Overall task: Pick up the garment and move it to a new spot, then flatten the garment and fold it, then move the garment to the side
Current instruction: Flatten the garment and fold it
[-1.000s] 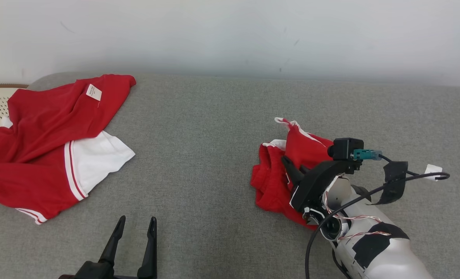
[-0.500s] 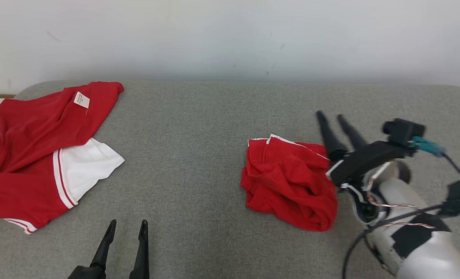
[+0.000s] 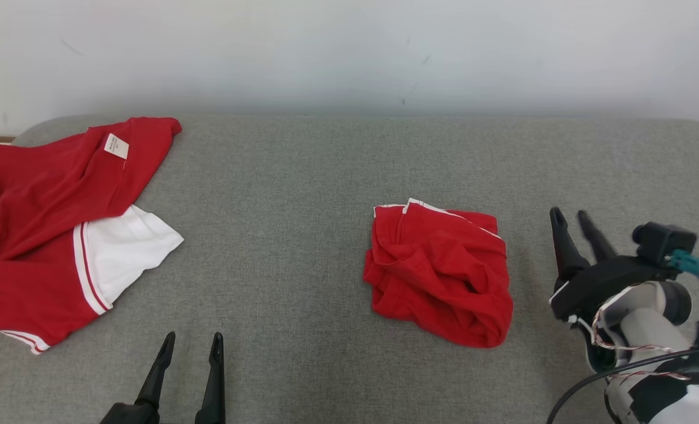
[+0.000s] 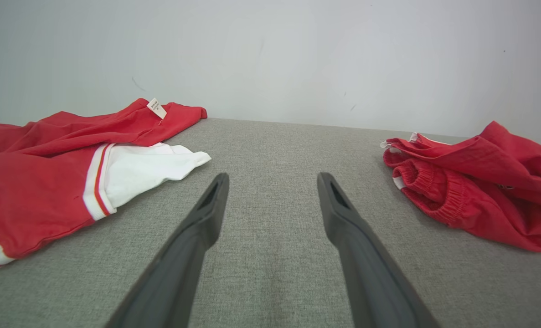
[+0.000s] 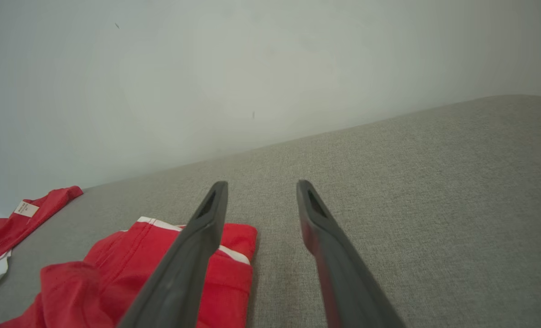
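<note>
My right gripper [image 3: 568, 213] stands with jaws apart and empty, just right of the folded red garment [image 3: 440, 274] lying on the grey surface [image 3: 302, 206]; my left gripper [image 3: 193, 336] is also spread, holding nothing

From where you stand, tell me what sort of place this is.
Probably an indoor garment-folding workspace, perhaps a lab: a broad grey fabric-covered surface set against a bare white wall, with a bundled red garment and a spread red-and-white garment lying on it.
</note>
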Robot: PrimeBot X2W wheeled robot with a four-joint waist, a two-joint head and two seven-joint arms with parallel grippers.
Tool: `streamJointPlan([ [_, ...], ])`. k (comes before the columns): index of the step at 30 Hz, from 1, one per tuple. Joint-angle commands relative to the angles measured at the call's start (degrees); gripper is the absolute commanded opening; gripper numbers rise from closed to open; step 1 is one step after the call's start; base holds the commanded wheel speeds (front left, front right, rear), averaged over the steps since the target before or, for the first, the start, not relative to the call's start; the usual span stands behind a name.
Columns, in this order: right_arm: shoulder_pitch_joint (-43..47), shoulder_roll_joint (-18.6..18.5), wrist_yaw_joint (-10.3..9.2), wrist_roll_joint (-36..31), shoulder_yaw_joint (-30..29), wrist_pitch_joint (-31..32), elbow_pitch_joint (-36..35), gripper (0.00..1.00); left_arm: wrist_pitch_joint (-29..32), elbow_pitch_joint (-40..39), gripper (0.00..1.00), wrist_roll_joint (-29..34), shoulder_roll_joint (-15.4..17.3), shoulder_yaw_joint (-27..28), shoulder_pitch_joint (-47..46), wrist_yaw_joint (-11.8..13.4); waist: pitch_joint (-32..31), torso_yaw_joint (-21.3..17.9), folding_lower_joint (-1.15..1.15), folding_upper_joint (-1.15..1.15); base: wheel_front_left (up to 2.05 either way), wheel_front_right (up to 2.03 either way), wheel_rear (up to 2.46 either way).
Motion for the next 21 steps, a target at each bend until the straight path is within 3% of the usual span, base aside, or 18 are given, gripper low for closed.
streamJointPlan([
  [1, 0.5, 0.6, -0.04, -1.3, 0.5, -0.3, 0.8, 0.00, -0.2, -0.1, 1.00, 0.8, 0.0, 0.0, 0.0, 0.0, 0.2, 0.1, 0.00, 0.00, 0.00, 0.00, 0.00],
  [10, -3.4, 3.0, -0.04, -11.0, 3.1, -1.6, 11.6, 0.00, -0.2, -0.2, 1.00, 0.9, 0.0, -0.3, -1.2, -0.5, 1.6, 2.2, 0.00, 0.00, 0.00, 0.00, 0.00],
  [21, -1.9, 8.2, -0.04, -10.5, 8.8, -2.1, 12.8, 0.00, -0.2, 0.4, 1.00, 1.0, 0.0, -0.2, -1.7, -0.7, 1.6, 4.7, 0.00, 0.00, 0.00, 0.00, 0.00],
])
